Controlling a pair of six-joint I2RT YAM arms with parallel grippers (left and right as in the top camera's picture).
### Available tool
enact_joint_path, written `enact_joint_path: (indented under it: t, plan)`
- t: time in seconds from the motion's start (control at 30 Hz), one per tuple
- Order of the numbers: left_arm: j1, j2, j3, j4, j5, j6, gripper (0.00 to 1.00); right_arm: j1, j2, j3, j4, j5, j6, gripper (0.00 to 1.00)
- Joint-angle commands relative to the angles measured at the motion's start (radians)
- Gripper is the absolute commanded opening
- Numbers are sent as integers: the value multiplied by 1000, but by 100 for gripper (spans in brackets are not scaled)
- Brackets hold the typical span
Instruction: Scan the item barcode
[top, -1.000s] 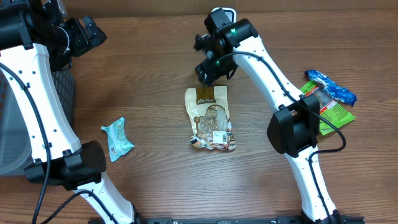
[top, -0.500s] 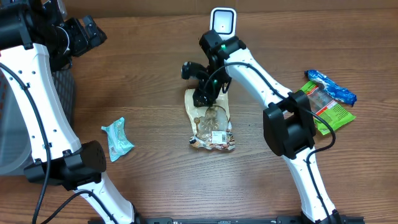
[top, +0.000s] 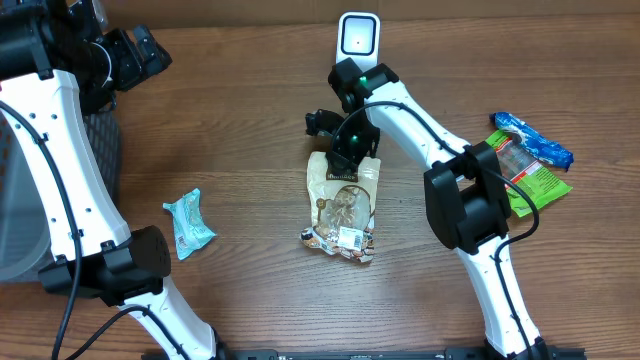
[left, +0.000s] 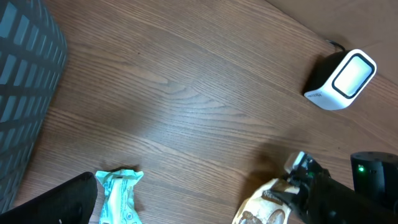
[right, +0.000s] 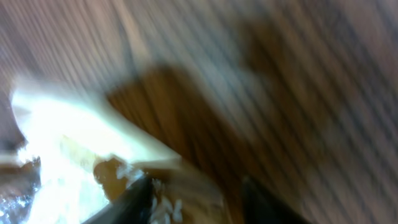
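Observation:
The item, a beige snack bag (top: 343, 205) with a white barcode label (top: 350, 238) near its lower end, lies at the table's middle. My right gripper (top: 345, 152) is down on the bag's top edge, and the blurred right wrist view shows the bag (right: 74, 149) between the dark, closing fingers (right: 127, 202). The white scanner (top: 358, 35) stands just behind the bag, its window facing up. My left gripper (top: 135, 52) hangs open high at the far left, holding nothing. The left wrist view shows the scanner (left: 342, 79) and the bag's top (left: 264, 208).
A teal packet (top: 188, 222) lies left of the bag. A blue packet (top: 533, 138) and a green packet (top: 530, 180) sit at the right edge. A dark mesh basket (top: 100, 150) stands at the left, under the left arm.
My right gripper has come down from beside the scanner onto the bag's top edge and is closing. The bag's top has shifted right and tilted. The left arm has not moved.

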Motion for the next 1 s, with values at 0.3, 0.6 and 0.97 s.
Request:
enact_joint_path:
  t: [0.3,0.6,0.97]
  plan:
    - [-10,-15,15,0,-5,20,100,-19,-21,-3,-24,24,484,4]
    - [-10,-15,15,0,-5,20,100,-175,-21,-3,-50,-36,1200,4]
    - [-10,-15,15,0,-5,20,100,-267,-21,-3,-179,-281,776,75]
